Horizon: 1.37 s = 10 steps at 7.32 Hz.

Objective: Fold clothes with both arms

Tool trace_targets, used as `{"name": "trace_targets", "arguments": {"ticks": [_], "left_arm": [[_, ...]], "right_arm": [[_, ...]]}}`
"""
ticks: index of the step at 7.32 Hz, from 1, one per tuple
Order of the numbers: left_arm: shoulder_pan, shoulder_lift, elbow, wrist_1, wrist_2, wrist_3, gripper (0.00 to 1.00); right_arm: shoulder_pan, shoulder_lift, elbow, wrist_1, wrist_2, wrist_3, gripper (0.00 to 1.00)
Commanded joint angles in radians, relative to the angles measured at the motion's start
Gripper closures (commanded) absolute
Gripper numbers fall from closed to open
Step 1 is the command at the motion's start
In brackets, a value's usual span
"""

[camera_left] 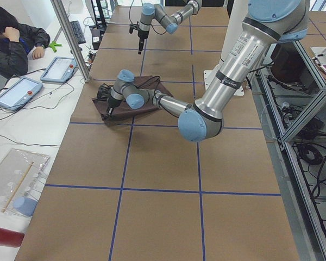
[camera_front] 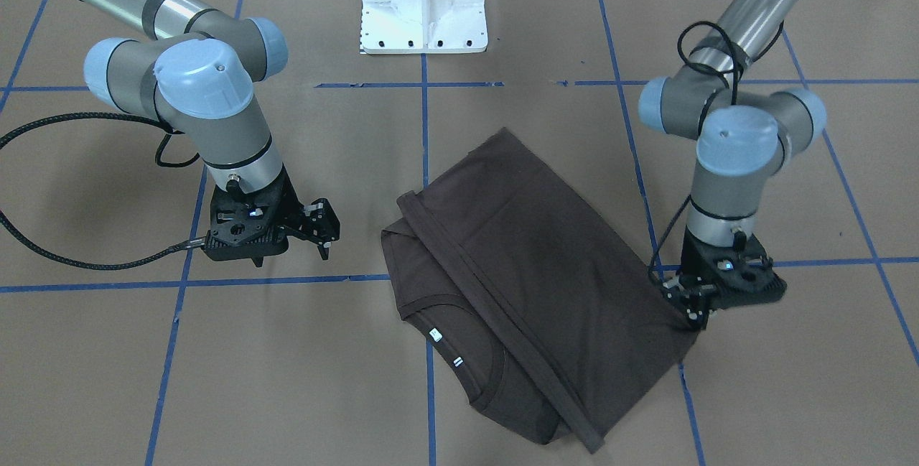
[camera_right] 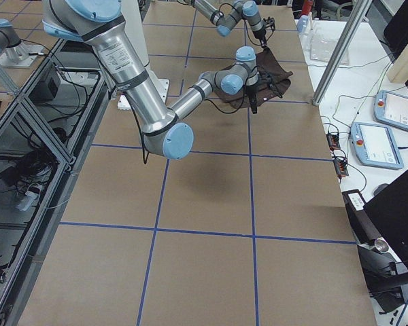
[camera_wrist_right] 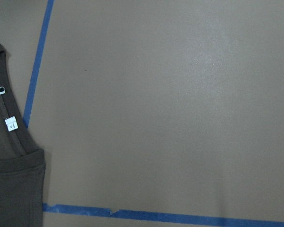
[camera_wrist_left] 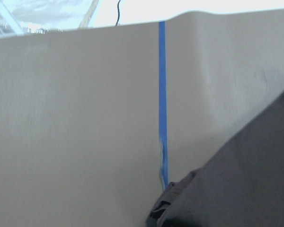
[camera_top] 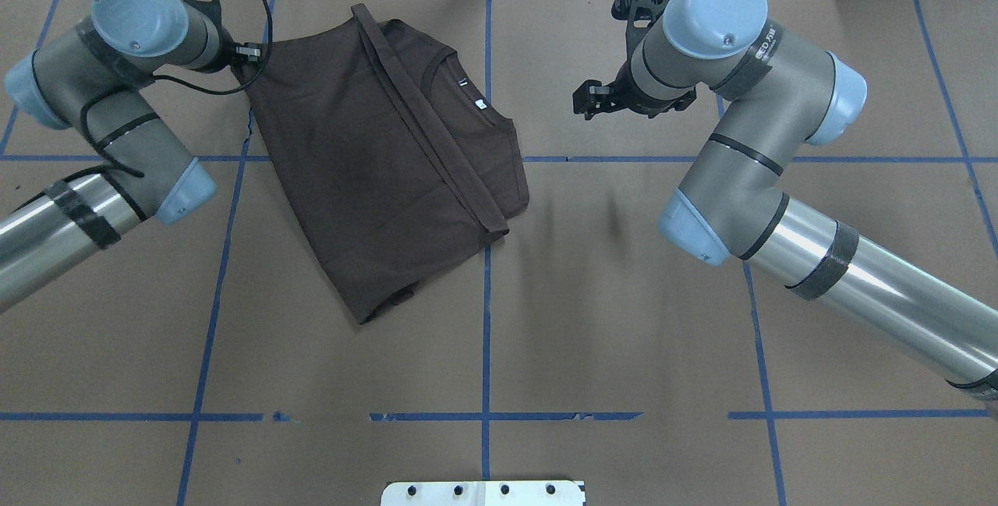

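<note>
The dark brown T-shirt (camera_front: 531,272) lies on the brown table, partly folded, with one side laid over the middle in a long diagonal band. Its collar with white tags (camera_front: 445,347) faces the operators' side. It also shows in the overhead view (camera_top: 374,163). My left gripper (camera_front: 693,315) is low at the shirt's corner and looks shut on the fabric; in the overhead view it (camera_top: 248,52) sits at the shirt's far left corner. The left wrist view shows cloth (camera_wrist_left: 255,179) close up. My right gripper (camera_front: 324,240) hangs open and empty above bare table, apart from the shirt (camera_wrist_right: 9,189).
The white pedestal base (camera_front: 423,6) stands at the robot's side of the table. Blue tape lines (camera_top: 485,295) grid the table. A seated operator (camera_left: 11,38) and tablets (camera_left: 16,89) are beyond the table's far edge.
</note>
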Motion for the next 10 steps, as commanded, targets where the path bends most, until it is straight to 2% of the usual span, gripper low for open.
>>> {"name": "trace_targets", "arguments": {"ticks": [1,2,3,4,5,7,8,9,10], "left_arm": [[-0.039,-0.079,0.184,-0.122,-0.003,0.049,1.00],[-0.044,-0.053,0.146,-0.128,-0.014,0.076,0.01],[-0.045,0.006,0.015,-0.129,-0.023,0.107,0.00],[-0.052,0.061,-0.084,-0.134,-0.151,0.107,0.00],[-0.055,0.104,-0.153,-0.155,-0.301,0.098,0.00],[-0.053,0.212,-0.294,-0.160,-0.313,0.098,0.00],[-0.055,0.243,-0.325,-0.160,-0.313,0.100,0.00],[-0.055,0.256,-0.336,-0.162,-0.313,0.101,0.00],[-0.055,0.266,-0.342,-0.162,-0.316,0.101,0.00]], "right_arm": [[0.001,-0.023,0.042,-0.005,0.001,0.000,0.00],[-0.004,-0.027,0.044,-0.005,0.001,0.003,0.00],[-0.026,-0.010,0.036,-0.005,0.000,0.018,0.00],[-0.052,0.022,0.027,-0.005,-0.008,0.084,0.00],[-0.092,0.076,-0.004,-0.005,-0.081,0.200,0.04],[-0.146,0.215,-0.155,-0.004,-0.143,0.387,0.20],[-0.174,0.264,-0.221,0.001,-0.222,0.415,0.22],[-0.188,0.313,-0.302,0.034,-0.244,0.431,0.22],[-0.201,0.366,-0.432,0.133,-0.270,0.452,0.22]]}}
